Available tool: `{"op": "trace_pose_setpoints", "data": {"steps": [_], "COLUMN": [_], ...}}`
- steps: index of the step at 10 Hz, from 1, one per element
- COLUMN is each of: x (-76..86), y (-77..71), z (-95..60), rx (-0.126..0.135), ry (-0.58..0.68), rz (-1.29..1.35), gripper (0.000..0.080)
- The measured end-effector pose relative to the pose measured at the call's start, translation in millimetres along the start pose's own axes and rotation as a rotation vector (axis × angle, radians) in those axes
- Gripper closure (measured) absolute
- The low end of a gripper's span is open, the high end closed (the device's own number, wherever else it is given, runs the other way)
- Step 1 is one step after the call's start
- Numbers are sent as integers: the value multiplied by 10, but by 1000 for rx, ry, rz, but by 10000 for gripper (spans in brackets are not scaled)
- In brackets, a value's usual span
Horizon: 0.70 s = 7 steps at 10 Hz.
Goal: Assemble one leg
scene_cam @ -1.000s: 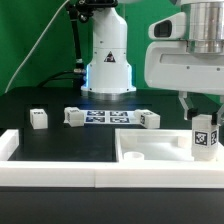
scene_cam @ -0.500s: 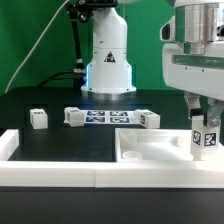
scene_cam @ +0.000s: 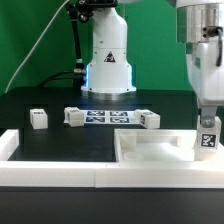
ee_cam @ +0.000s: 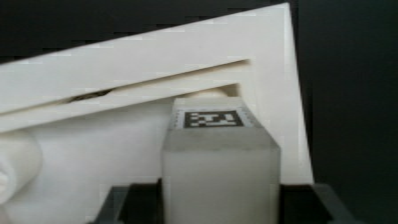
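The gripper [scene_cam: 208, 122] is closed on the leg [scene_cam: 207, 141], holding it upright by its upper end, tag facing the exterior camera. The leg stands at the near corner of the tray-like tabletop [scene_cam: 140, 152], on the exterior view's right; whether its base touches the tray floor cannot be told. In the wrist view the leg [ee_cam: 222, 160] sits just beside the tabletop's corner wall [ee_cam: 267, 60]. To seat it well, keep it vertical, centred on its mounting spot, and press gently. The arm hangs straight down from above, wrist vertical.
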<state>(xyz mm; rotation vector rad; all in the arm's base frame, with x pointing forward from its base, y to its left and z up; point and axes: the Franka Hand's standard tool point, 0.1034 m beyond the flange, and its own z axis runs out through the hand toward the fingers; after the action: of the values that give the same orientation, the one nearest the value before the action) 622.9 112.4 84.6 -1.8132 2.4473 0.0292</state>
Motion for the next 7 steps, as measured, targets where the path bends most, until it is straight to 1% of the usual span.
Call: {"op": "trace_pose_setpoints", "data": {"steps": [3,7], "x": [74,97], "y": [-11,-9], "z": [-19,-13], "rx": [-7,-10], "ry": [16,18], "rz": [134,142], "gripper": [508,507]}}
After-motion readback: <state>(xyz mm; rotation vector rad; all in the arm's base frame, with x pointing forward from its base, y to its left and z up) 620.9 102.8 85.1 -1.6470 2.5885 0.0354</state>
